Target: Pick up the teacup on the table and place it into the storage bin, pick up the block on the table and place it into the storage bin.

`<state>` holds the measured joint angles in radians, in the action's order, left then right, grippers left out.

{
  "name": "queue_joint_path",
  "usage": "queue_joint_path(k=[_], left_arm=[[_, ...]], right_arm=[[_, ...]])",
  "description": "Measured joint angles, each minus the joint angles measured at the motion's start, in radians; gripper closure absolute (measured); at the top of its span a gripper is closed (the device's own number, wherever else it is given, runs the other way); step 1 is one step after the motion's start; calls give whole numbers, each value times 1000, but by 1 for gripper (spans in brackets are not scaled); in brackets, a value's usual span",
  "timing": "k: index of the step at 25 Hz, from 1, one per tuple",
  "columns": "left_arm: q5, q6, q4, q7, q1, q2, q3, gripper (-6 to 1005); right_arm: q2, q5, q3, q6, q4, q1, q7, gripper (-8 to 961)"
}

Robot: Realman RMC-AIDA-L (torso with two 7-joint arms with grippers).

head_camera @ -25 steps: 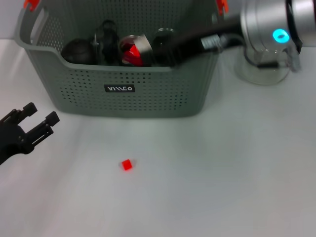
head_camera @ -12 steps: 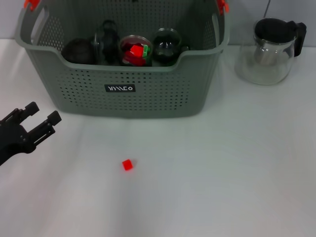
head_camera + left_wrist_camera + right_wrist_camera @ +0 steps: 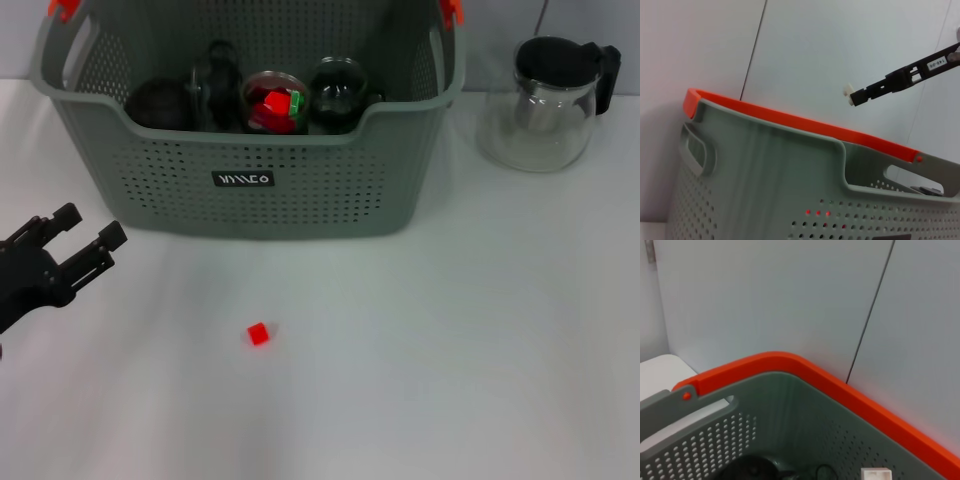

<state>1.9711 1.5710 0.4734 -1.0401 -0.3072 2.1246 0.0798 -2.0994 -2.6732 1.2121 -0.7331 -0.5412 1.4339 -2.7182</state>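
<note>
In the head view the block [image 3: 258, 334], a small red cube, lies on the white table [image 3: 450, 340] in front of the storage bin [image 3: 250, 200]. It looks light, rigid and easy to nudge, best pinched across two opposite flat faces from above. The left gripper [image 3: 70, 245] hovers to the block's left and slightly farther back, well apart from it, its fingers spread and empty.

The left wrist view shows the bin's wall and orange rim, and the black right gripper.

The right wrist view looks down into the bin; the right gripper is out of sight in the head view.
</note>
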Motion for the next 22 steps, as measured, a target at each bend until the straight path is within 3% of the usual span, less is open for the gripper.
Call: queue_joint_path(k=[7, 16, 19, 22], left_arm=[[0, -2, -1, 0, -2, 0, 0, 246], [0, 1, -1, -1, -2, -3, -3, 247], [-1, 4, -1, -3, -4, -6, -2, 247], [0, 4, -1, -4, -4, -6, -1, 247]], right_arm=[[4, 1, -3, 5, 32, 10, 2, 688], [1, 5, -2, -8, -20, -7, 10, 634], [-7, 71, 11, -14, -150, -88, 66, 473], [-4, 312, 53, -39, -362, -268, 227, 350]])
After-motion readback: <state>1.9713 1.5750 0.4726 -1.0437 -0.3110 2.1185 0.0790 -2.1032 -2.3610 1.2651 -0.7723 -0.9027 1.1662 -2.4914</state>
